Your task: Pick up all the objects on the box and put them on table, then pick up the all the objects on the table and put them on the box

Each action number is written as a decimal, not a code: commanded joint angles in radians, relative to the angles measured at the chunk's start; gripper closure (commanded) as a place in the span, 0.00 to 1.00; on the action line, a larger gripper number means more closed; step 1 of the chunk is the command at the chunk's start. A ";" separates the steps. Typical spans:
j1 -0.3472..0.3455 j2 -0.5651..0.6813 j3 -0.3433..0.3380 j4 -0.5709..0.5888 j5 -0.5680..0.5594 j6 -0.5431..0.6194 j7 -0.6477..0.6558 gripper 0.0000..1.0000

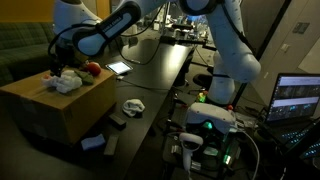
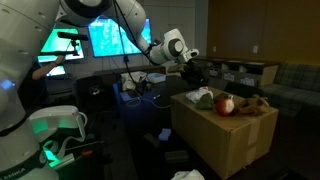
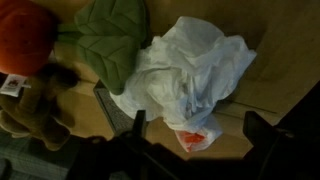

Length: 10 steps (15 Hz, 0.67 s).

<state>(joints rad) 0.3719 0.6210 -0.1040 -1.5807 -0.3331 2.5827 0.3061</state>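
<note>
The white plastic bag (image 3: 190, 72) lies crumpled on the top of the box (image 1: 45, 112), and in the wrist view it is almost directly under the camera. Close around it are a green leaf-shaped piece (image 3: 105, 40), which touches the white bag, a red toy (image 1: 93, 68) and a brown soft thing (image 3: 28, 102). The gripper (image 3: 200, 135) hangs above the box and touches nothing. Its fingers (image 3: 136, 128) stand wide apart, with nothing between them.

I judge that the step in hand is to take a first object from the box, most probably the white one. To do it well, the gripper should go straight down with the bag centred between the fingers. It should close on the thick middle of the bundle and not on a loose corner. It should also stay clear of the leaf, so that this one is not dragged along.

In an exterior view the arm (image 1: 105, 32) reaches from its base across the table (image 1: 160, 75), the forearm nearly level and the wrist bent down over the box.
</note>
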 commanded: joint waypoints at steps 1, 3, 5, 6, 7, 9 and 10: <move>-0.011 -0.005 0.026 -0.026 -0.014 0.021 -0.037 0.00; -0.022 0.001 0.039 -0.031 -0.004 0.018 -0.062 0.00; -0.038 0.011 0.056 -0.032 0.009 0.018 -0.094 0.00; -0.044 0.017 0.061 -0.032 0.011 0.019 -0.106 0.00; -0.050 0.025 0.066 -0.030 0.012 0.021 -0.116 0.00; -0.069 0.038 0.081 -0.022 0.022 0.017 -0.150 0.00; -0.078 0.049 0.087 -0.017 0.026 0.020 -0.165 0.00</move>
<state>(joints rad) 0.3306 0.6511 -0.0487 -1.6140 -0.3293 2.5829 0.2046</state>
